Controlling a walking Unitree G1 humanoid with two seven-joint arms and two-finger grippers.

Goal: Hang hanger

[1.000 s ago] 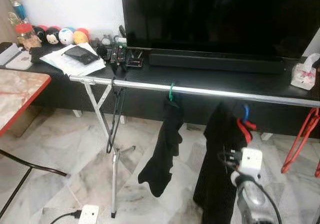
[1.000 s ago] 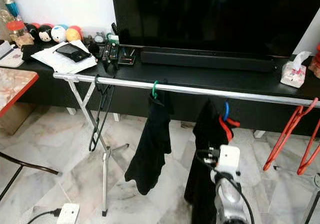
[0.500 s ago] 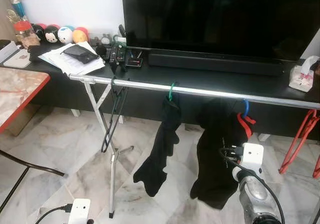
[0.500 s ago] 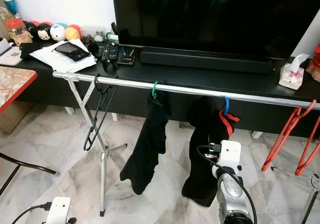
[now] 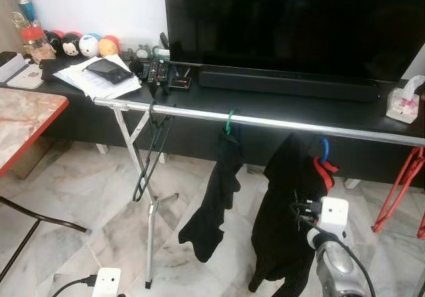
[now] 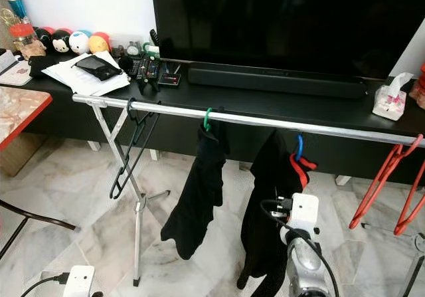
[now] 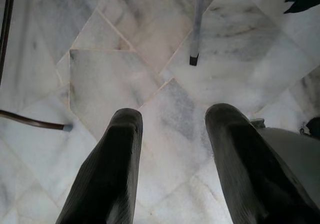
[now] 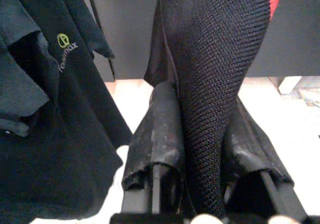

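Note:
A blue hanger carries a black knitted garment. Its hook is just under the silver rail; I cannot tell whether it rests on the rail. My right gripper is shut on the garment's fabric below the hanger, and its white wrist sits to the garment's right. My left gripper hangs open over the marble floor, holding nothing.
On the rail hang a black shirt on a green hook, a bare black hanger and red hangers at the right. A TV bench stands behind. A red-edged table is at the left.
My right arm lifted the garment and hanger toward the rail, then sank a little. The garment's hem swung left and now hangs lower. The view shifted slightly.

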